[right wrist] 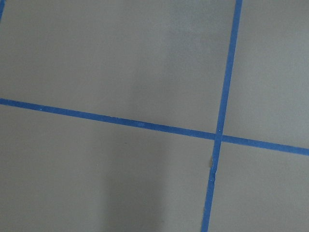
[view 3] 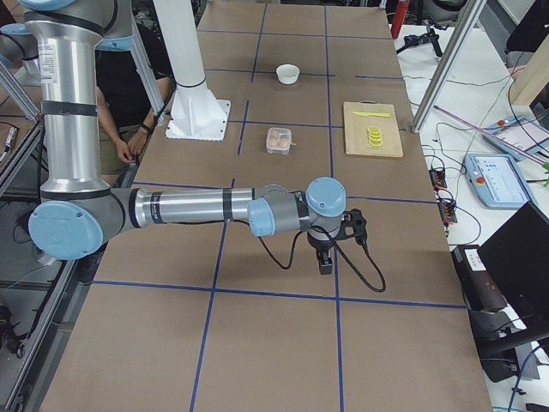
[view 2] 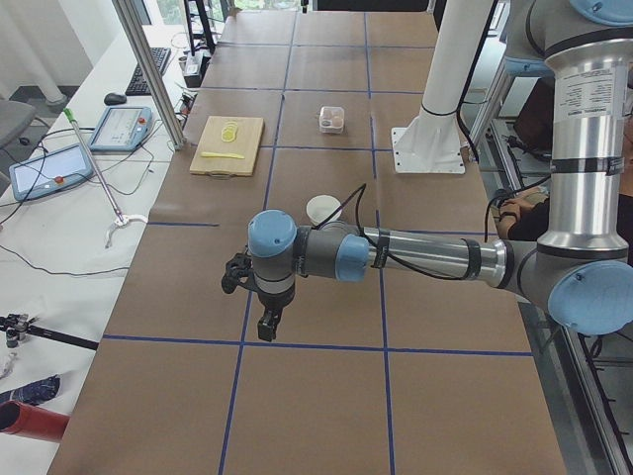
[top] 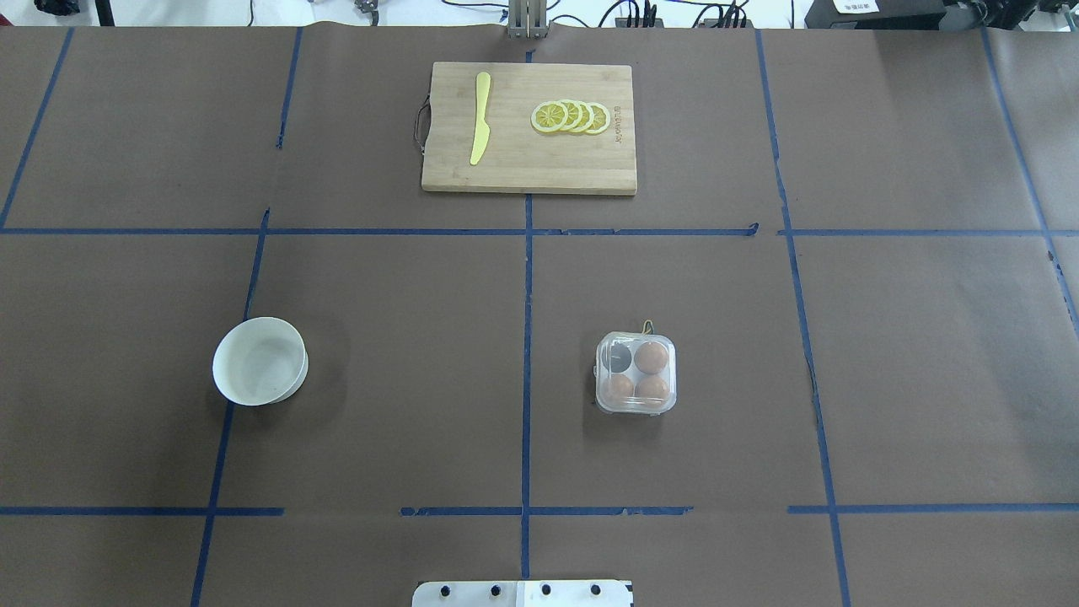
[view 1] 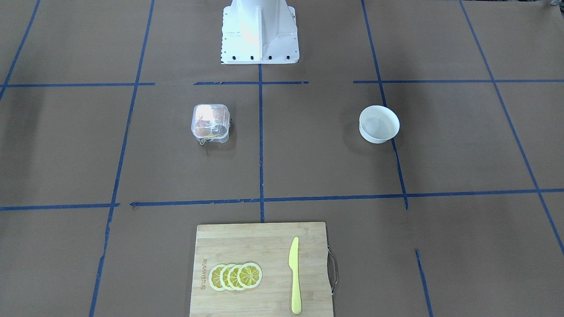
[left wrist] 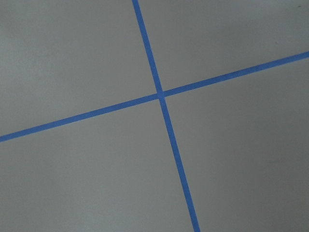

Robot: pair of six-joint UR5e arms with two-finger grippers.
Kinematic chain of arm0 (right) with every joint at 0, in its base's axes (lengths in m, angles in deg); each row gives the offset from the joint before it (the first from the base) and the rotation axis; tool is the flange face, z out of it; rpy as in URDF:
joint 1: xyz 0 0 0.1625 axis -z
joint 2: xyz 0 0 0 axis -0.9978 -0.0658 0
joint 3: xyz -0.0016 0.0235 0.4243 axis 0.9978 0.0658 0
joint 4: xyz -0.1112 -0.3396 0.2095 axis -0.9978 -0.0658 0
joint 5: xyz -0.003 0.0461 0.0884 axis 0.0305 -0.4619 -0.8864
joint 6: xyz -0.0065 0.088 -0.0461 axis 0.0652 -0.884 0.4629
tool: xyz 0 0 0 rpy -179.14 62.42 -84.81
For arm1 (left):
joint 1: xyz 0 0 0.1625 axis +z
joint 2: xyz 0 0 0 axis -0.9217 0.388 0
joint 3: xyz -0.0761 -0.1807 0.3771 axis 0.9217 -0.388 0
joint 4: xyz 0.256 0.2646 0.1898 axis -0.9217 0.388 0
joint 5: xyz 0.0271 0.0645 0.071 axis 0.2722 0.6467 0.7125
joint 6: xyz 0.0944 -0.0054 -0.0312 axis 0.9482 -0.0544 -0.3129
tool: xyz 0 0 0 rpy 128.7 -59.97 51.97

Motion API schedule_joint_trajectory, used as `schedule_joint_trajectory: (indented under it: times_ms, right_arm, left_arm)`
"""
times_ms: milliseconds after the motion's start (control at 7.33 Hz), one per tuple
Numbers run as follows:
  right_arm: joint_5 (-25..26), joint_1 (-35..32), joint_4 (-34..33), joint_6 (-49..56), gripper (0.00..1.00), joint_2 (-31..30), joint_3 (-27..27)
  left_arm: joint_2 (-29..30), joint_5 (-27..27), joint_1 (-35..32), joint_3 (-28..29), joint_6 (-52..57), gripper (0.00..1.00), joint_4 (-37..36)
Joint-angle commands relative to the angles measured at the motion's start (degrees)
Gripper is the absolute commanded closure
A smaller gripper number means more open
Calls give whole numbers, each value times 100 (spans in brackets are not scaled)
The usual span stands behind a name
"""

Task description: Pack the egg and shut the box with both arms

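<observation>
The box (top: 636,373) is a small clear plastic case on the table, right of the middle tape line. It holds three brown eggs (top: 652,357) that look alike, and one hole shows dark. Its clear lid lies down over the tray, with a thin cord at its far side. It also shows in the front view (view 1: 210,123). My left gripper (view 2: 267,324) hangs over bare table far from the box, and shows only in the left side view. My right gripper (view 3: 326,263) shows in the right side view and at the top edge of the left side view, also far from the box. I cannot tell whether either is open or shut.
An empty white bowl (top: 260,361) stands on the left half. A wooden cutting board (top: 539,173) at the far edge bears a yellow knife (top: 480,118) and lemon slices (top: 571,117). The white pedestal (view 1: 260,39) stands at the near edge. Both wrist views show only table and blue tape.
</observation>
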Motion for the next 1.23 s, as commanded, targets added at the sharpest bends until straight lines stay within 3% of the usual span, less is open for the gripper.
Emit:
schedule_joint_trajectory:
  times_ms: [0, 273, 682, 1091]
  right_arm:
    - [-1, 0, 4, 12, 0, -12, 1]
    - [16, 0, 13, 12, 0, -47, -8]
    - [-10, 0, 30, 4, 0, -99, -26]
    - [-28, 18, 39, -58, 0, -91, -26]
  left_arm:
    - [20, 5, 12, 39, 8, 0, -22]
    - [-59, -222, -5, -56, -794, 0, -22]
    - [-209, -556, 4, -92, -835, 0, 49]
    - [-271, -523, 4, -206, -809, 0, 49]
